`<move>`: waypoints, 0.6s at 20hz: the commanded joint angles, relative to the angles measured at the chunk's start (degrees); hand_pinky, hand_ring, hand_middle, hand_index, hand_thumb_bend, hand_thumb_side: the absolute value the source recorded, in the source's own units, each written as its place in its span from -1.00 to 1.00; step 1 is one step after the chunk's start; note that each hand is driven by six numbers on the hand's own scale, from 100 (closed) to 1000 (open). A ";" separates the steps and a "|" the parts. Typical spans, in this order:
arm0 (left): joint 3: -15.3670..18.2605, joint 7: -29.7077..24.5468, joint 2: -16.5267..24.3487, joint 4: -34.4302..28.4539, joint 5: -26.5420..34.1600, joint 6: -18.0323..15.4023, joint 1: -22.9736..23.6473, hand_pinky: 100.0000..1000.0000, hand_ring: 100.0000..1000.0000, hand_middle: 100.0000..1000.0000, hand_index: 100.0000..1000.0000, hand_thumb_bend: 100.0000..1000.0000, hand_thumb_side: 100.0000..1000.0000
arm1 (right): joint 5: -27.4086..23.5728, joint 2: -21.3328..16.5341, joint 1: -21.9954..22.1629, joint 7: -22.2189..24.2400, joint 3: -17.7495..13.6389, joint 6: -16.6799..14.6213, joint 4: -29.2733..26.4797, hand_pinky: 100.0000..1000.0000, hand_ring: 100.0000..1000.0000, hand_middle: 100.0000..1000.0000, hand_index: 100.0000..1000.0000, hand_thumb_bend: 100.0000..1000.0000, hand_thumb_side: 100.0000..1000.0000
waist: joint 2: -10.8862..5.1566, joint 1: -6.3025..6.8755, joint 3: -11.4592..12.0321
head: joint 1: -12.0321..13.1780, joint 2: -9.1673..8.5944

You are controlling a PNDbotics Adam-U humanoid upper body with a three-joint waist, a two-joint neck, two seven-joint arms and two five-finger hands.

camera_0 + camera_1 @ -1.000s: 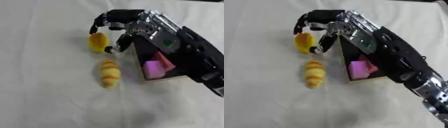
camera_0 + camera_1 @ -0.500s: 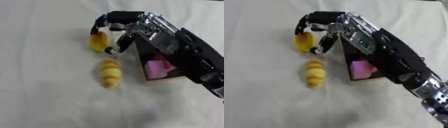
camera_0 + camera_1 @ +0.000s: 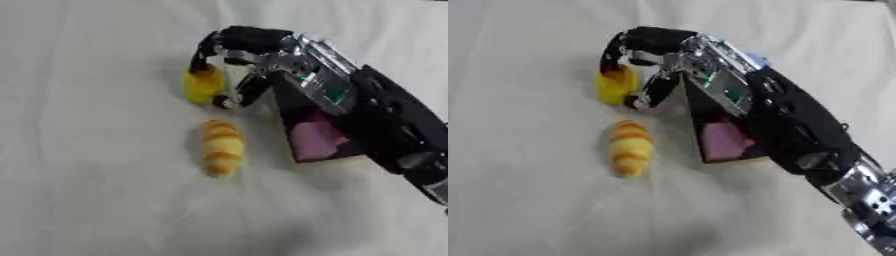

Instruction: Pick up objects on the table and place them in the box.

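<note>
Fingers (image 3: 203, 55) of the black-and-silver right hand (image 3: 249, 47) curl over the small yellow rounded object (image 3: 203, 85) on the white cloth-covered table (image 3: 87, 175), thumb beside it; secure the pinch before lifting, clear the striped yellow-orange croissant-shaped toy (image 3: 222, 148), then carry to the dark box (image 3: 306, 125) holding a pink item (image 3: 313, 137).

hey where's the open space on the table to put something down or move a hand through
Bare cloth lies left of and below the striped croissant-shaped toy. It is crowded above that: the right hand curls round the yellow toy, reaching over the dark box holding a pink item.
</note>
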 commanded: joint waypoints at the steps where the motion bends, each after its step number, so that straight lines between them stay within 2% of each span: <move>1: 0.15 -0.05 0.48 -0.86 -0.28 0.05 -0.84 0.33 0.31 0.24 0.52 -1.00 0.18 | 1.46 -1.43 -0.60 -1.39 -0.96 -0.42 0.38 0.73 0.51 0.15 0.43 -0.39 -1.00 | -0.28 -0.64 0.26 | -0.35 -0.96; 8: 0.15 -0.03 0.13 -0.86 -0.32 0.05 -1.08 0.33 0.31 0.24 0.52 -1.00 0.19 | 4.06 -1.05 -0.48 -5.31 -1.39 -0.91 1.79 0.73 0.42 0.10 0.39 -0.37 -1.00 | 0.53 -0.76 0.99 | -0.70 -1.52; 10: 0.11 -0.06 0.05 -0.86 -0.31 0.07 -1.15 0.33 0.31 0.24 0.52 -1.00 0.19 | 4.36 -0.89 -0.49 -7.06 -1.50 -0.67 2.10 0.71 0.35 0.04 0.33 -0.42 -1.00 | 0.68 -0.78 1.09 | -0.76 -1.57; 12: 0.09 -0.10 0.01 -0.86 -0.30 0.08 -1.19 0.33 0.31 0.24 0.52 -1.00 0.19 | 4.67 -0.82 -0.56 -9.08 -1.49 -0.42 2.13 0.69 0.27 -0.03 0.26 -0.37 -1.00 | 0.77 -0.80 1.12 | -0.82 -1.59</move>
